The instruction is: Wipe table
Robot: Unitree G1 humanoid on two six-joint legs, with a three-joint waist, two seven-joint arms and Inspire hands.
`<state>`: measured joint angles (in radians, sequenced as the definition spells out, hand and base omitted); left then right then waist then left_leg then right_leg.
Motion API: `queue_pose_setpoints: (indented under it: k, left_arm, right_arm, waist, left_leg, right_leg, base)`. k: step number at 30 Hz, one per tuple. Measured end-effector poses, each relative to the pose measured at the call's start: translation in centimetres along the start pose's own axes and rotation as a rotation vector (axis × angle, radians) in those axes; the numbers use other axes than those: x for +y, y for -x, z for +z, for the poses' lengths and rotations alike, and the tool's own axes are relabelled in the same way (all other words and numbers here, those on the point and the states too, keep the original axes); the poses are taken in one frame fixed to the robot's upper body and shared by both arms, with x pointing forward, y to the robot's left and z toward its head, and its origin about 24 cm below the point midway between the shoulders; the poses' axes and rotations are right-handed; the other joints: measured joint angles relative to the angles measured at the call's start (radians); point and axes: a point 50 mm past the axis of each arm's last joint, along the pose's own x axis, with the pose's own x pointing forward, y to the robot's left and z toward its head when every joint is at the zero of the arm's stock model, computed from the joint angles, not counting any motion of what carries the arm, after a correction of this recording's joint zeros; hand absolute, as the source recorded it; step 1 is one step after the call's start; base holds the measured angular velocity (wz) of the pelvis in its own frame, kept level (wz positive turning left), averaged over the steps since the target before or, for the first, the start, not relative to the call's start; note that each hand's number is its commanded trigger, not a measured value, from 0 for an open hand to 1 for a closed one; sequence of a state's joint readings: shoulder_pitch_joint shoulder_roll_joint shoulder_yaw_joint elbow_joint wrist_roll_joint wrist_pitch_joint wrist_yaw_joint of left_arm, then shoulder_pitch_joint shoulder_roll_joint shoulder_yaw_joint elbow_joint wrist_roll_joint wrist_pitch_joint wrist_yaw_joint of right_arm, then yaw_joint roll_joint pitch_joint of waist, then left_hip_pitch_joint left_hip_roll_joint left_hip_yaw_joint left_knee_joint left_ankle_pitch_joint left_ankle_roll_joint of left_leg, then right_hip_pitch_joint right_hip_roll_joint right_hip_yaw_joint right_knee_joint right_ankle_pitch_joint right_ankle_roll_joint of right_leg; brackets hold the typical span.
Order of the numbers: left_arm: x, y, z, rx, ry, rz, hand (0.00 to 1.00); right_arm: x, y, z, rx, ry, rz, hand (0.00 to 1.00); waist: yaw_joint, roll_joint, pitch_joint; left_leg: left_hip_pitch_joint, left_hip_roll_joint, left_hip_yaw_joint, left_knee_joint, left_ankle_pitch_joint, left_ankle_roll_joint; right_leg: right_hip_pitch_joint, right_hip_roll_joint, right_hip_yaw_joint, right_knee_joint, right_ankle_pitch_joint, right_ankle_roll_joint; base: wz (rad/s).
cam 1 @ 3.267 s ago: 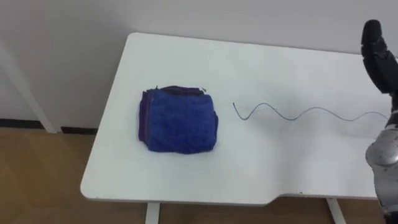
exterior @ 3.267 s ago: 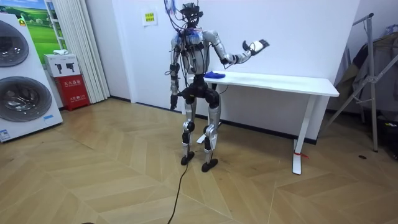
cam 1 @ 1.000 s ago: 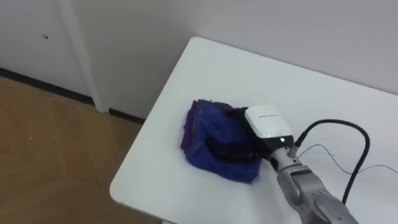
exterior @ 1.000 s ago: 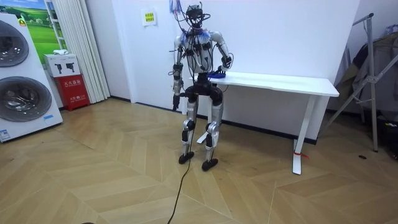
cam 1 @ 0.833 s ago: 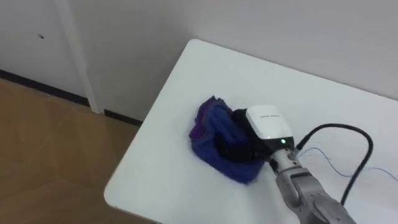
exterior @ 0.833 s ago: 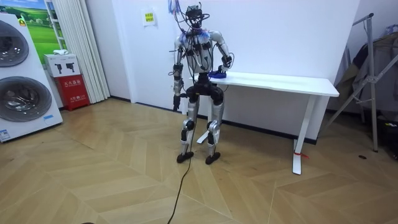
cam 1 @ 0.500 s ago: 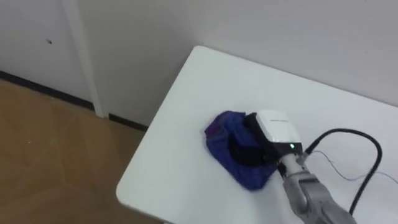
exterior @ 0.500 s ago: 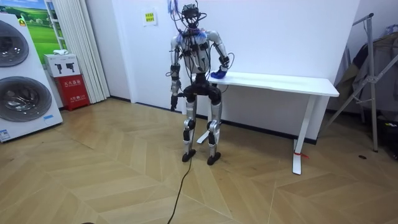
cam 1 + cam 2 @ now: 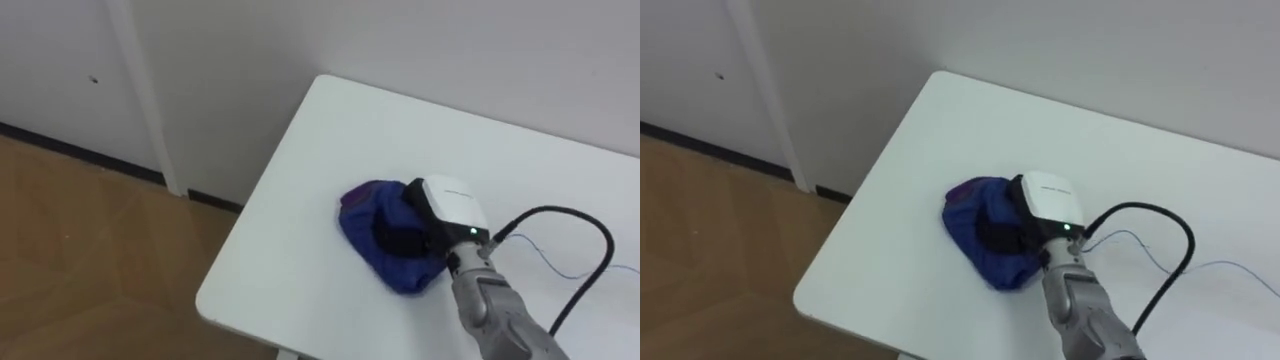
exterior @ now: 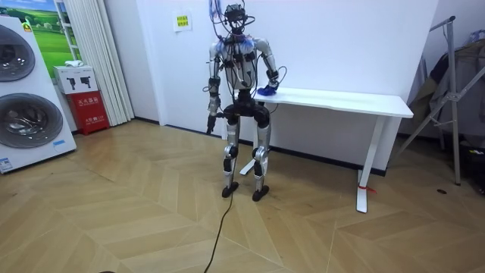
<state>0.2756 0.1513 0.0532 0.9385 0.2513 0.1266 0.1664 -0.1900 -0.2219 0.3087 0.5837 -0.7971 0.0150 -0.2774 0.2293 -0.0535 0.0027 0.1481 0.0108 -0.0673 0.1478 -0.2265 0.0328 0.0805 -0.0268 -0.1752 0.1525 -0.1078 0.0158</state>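
White counter (image 9: 300,220) carried a bunched blue cloth (image 9: 368,216) near its left end, gripped by the right hand (image 9: 442,212).

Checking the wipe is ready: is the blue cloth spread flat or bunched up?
Bunched up: the blue cloth is a rounded lump on the white table, right hand curled into it.

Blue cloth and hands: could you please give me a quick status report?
Right hand shut on blue cloth, bunched near the table corner. Left hand hanging at the robot's side. Thin pen line right of the cloth, not yet wiped.
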Motion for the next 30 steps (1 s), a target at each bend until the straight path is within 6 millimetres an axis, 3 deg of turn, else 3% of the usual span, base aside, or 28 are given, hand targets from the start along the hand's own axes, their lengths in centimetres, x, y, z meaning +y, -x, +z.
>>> queue_pose_setpoints:
  k: [5,8,14,16,19,24,29,30]
  left_arm:
    - [0.5,0.1,-0.6,0.013,0.025,0.015,0.0]
    - [1.4,0.2,-2.0,0.052,0.047,0.043,0.0]
    - [2.8,0.4,-3.8,0.115,0.112,0.101,0.0]
    - [3.3,0.4,-3.8,0.117,0.135,0.123,0.0]
    - [3.4,0.3,-3.5,0.108,0.144,0.127,0.0]
    - [3.5,0.1,-2.7,0.084,0.158,0.134,0.0]
    - [3.1,0.0,-2.1,0.058,0.152,0.125,0.0]
    - [2.7,-0.1,-2.0,0.057,0.143,0.112,0.0]
  right_arm:
    - [-0.9,0.0,-4.0,0.142,-0.096,-0.037,1.0]
    - [-0.7,1.3,-7.1,0.257,-0.153,-0.069,1.0]
    - [-0.3,6.0,-14.1,0.56,-0.198,-0.152,1.0]
    - [0.0,8.1,-16.1,0.666,-0.198,-0.169,1.0]
    - [0.5,10.6,-17.7,0.748,-0.182,-0.177,1.0]
    - [0.6,12.4,-18.8,0.814,-0.183,-0.19,1.0]
    - [-0.1,11.1,-18.2,0.787,-0.138,-0.173,1.0]
    - [-0.5,10.3,-17.8,0.767,-0.117,-0.162,1.0]
  waist:
    - [-0.004,0.0,-0.0001]
    - [-0.043,0.0,-0.0013]
    - [-0.103,-0.003,-0.0096]
    - [-0.121,-0.017,-0.0185]
    - [-0.143,-0.026,-0.0221]
    - [-0.169,-0.026,-0.0219]
    - [-0.155,-0.022,-0.021]
    - [-0.133,-0.017,-0.0187]
  left_leg:
    - [-0.013,-0.002,-0.015,0.011,0.0,0.0]
    - [-0.012,-0.004,-0.027,0.018,0.0,0.0]
    - [0.022,-0.008,-0.015,0.01,-0.002,0.005]
    - [0.022,-0.009,-0.008,0.011,-0.003,0.006]
    - [0.033,-0.008,-0.002,0.009,-0.003,0.006]
    - [0.046,-0.007,0.007,0.004,-0.004,0.006]
    - [0.049,-0.007,0.014,0.006,-0.004,0.006]
    - [0.055,-0.003,0.037,0.003,-0.004,0.005]
  right_leg:
    - [0.0,-0.008,-0.039,-0.003,-0.001,0.001]
    - [0.016,-0.013,-0.064,-0.004,-0.004,0.005]
    - [0.057,-0.027,-0.078,-0.014,-0.012,0.017]
    - [0.061,-0.025,-0.073,-0.014,-0.012,0.017]
    - [0.069,-0.021,-0.073,-0.012,-0.012,0.017]
    - [0.076,-0.02,-0.069,-0.011,-0.013,0.016]
    - [0.067,-0.017,-0.052,0.002,-0.014,0.011]
    - [0.058,-0.013,-0.035,0.009,-0.011,0.007]
  base:
    - [0.18]
    - [0.29]
    - [0.11]
    - [-0.09]
    - [-0.05]
    - [-0.07]
    - [-0.13]
    - [-0.49]
